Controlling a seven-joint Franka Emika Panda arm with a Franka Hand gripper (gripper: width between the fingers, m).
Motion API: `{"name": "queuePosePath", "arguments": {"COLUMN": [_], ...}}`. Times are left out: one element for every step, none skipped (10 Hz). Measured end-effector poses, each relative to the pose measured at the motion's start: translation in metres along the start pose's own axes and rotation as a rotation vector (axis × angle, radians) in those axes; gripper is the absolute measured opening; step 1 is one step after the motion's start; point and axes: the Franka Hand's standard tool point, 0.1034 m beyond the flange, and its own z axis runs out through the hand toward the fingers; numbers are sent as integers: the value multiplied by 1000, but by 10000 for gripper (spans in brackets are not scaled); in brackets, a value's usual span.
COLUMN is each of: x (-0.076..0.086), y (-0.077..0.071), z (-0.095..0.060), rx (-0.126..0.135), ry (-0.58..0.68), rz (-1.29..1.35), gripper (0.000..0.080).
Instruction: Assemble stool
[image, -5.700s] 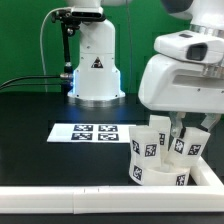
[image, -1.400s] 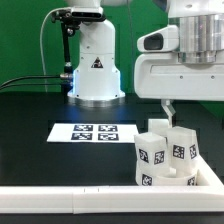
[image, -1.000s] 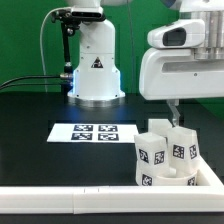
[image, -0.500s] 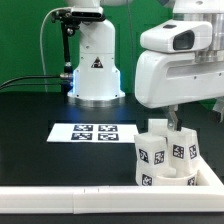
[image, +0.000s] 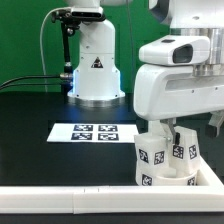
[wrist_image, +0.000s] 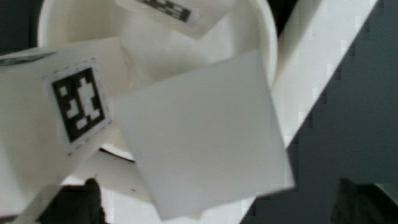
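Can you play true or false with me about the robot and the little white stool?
1. The stool stands with its legs pointing up. True.
2. The end effector is far off above the marker board. False: it is down at the stool's legs.
3. The marker board lies flat on the table. True.
4. The stool sits on the marker board. False: it stands beside it, toward the exterior view's right.
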Motion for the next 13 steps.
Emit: {"name": "queuePosePath", "arguments": {"x": [-2,-4,-5,-5,-5,-5,-5,-5,-5,-5,-6,-6,-6], "y": [2,8,8,5,6,6,7,7,7,7,7,7,6], "z": [3,6,7,7,7,7,7,7,7,7,7,5,5], "rx": [-3,-10,-23,-23,-24,-24,-24,-24,-22,-23,-20,-10,2], "ry": [-2,-1,-8,-8,-8,-8,-7,-7,-6,-5,-5,-5,-7], "rz": [-20,-64,-78,-67,-63,-61,-42,-42,16,102,165,355,507], "gripper": [648,622,449,449,341,341,341,341,341,341,341,341,341]}}
